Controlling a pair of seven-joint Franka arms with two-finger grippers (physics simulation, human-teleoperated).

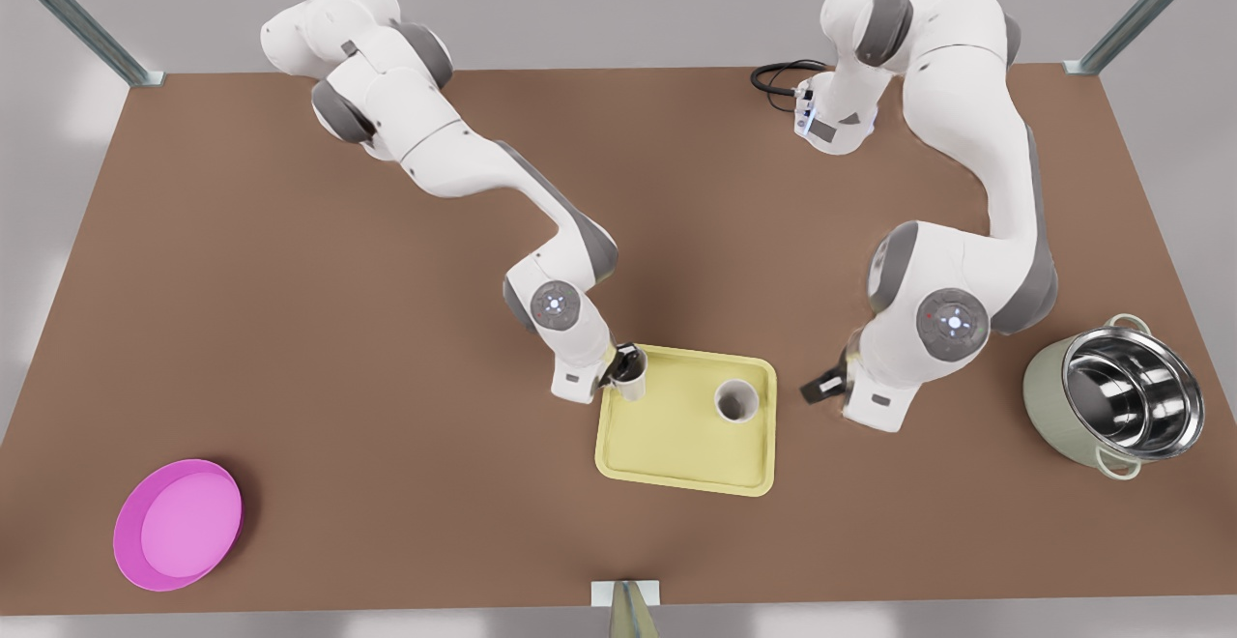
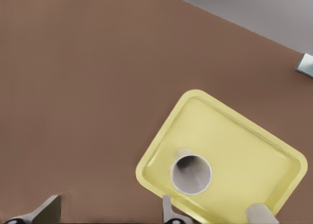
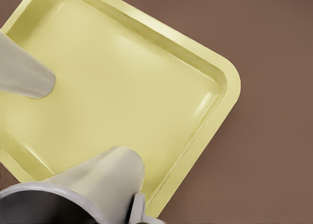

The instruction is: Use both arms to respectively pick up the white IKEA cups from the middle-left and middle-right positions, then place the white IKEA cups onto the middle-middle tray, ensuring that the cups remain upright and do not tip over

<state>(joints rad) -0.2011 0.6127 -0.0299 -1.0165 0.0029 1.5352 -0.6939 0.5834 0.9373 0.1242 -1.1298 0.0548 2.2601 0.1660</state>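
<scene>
1. The pink plate lies on the brown table, nearest the camera, at the front view's left, well apart from the rest.
2. The yellow tray lies flat in the middle.
3. 1 white cup, the free cup, stands upright on the tray, at its side on the front view's right. Nothing holds it.
4. The left gripper hangs just off that side of the tray. Its 2 fingers are wide apart and hold nothing.
5. The right gripper pinches the other white cup, the held cup, upright over the tray's far corner at the front view's left. I cannot tell if this cup touches the tray.
6. The green pot stands at the front view's right.
</scene>
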